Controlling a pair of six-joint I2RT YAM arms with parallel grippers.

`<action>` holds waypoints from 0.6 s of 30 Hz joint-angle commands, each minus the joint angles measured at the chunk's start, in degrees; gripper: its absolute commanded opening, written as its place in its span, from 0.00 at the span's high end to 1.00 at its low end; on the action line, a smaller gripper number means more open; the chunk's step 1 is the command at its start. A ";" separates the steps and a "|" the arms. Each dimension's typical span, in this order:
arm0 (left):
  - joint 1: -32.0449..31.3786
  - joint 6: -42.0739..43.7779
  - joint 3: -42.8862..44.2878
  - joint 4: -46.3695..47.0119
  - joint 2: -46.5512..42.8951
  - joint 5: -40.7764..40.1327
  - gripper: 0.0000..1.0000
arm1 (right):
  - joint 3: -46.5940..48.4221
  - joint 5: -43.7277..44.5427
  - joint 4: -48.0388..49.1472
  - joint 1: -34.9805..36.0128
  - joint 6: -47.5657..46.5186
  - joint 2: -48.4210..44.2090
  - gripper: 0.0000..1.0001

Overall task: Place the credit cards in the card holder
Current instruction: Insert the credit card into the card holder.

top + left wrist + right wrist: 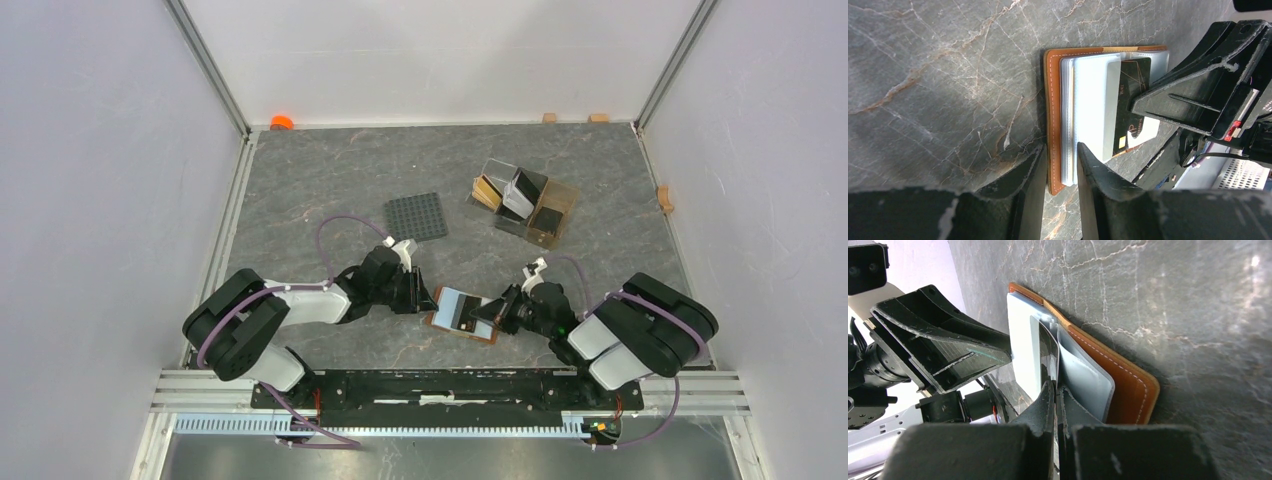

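The brown leather card holder [440, 318] lies open on the table between both arms, its clear plastic sleeves facing up. My left gripper [425, 297] is shut on its left edge; in the left wrist view the fingers [1060, 155] clamp the leather [1053, 100] and the sleeve stack. My right gripper [497, 310] is shut on a black credit card [1130, 115] whose far end lies in among the sleeves. In the right wrist view the black card [1048, 350] runs from my closed gripper [1055, 387] into the holder [1128, 385]. More cards [520, 192] stand in the amber stand.
The clear amber compartment stand [558, 212] is at the back right. A dark grey studded square plate [416, 216] lies behind the left gripper. Small wooden blocks [665, 198] and an orange piece [281, 122] sit by the walls.
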 commanded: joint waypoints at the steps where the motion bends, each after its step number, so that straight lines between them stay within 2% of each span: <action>1: -0.52 -1.79 -1.82 -3.12 1.08 1.63 0.64 | 1.28 2.98 -2.28 1.61 -0.94 2.50 1.00; 7: -0.52 -2.67 -2.78 -2.51 0.03 1.63 0.64 | 3.10 4.64 -7.05 2.42 -4.24 0.50 0.89; 18: -0.52 -3.67 -2.19 -4.43 -3.13 -0.19 0.63 | 8.19 13.57 -35.79 2.88 -13.97 -13.44 0.71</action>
